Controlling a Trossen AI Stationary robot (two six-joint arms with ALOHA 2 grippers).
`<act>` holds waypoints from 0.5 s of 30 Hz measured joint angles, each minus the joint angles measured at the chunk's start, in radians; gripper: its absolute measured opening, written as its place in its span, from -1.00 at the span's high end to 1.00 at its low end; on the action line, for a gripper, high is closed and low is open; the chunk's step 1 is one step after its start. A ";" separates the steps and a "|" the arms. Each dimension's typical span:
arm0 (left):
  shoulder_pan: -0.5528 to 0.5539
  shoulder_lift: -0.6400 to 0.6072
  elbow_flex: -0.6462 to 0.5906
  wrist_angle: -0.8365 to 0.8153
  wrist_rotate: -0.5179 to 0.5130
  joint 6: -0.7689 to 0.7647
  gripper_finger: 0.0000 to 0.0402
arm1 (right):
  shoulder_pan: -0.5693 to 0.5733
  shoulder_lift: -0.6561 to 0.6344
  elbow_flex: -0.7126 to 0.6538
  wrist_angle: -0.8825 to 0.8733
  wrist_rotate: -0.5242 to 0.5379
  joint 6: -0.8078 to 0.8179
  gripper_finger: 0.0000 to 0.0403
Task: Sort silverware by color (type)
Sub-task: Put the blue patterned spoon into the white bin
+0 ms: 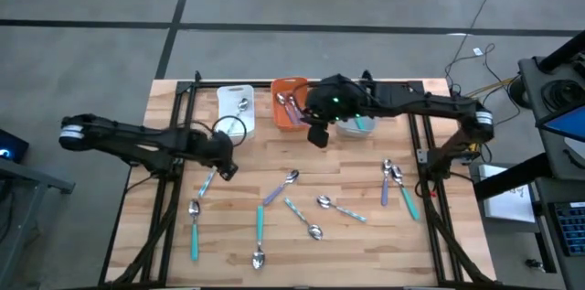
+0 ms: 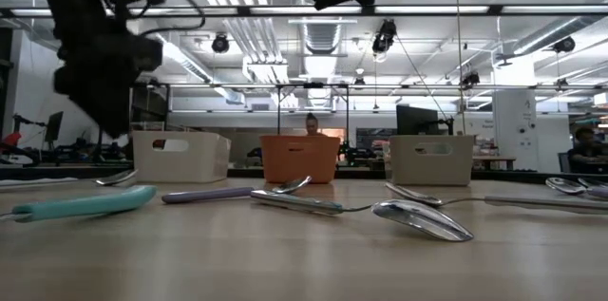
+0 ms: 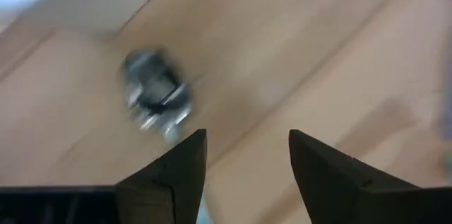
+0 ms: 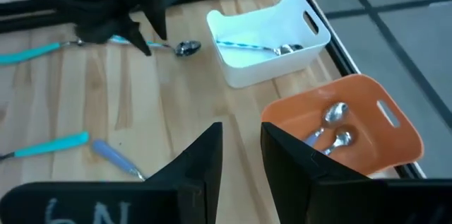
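Across the table (image 1: pixel 366 263), roughly from eight to four o'clock in the high view, lie most of the spoons (image 1: pixel 302 219); others already sit in the white bin (image 1: pixel 236 104), orange bin (image 1: pixel 289 102) and grey bin (image 1: pixel 355 126) at twelve. At nine o'clock, the left gripper (image 1: pixel 226 170) hovers released above a light-blue spoon (image 1: pixel 207 183), holding nothing. Near twelve, the right gripper (image 1: pixel 317 135) hangs by the orange bin, fingers narrowly parted and empty. Each spoon is probably light, stiff and slick (metal bowls especially); pinching mid-handle across its width seems safest.
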 joint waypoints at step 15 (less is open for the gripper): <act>0.034 0.277 0.000 -0.076 -0.010 -0.007 0.24 | 0.000 -0.180 -0.332 0.333 -0.001 0.007 0.55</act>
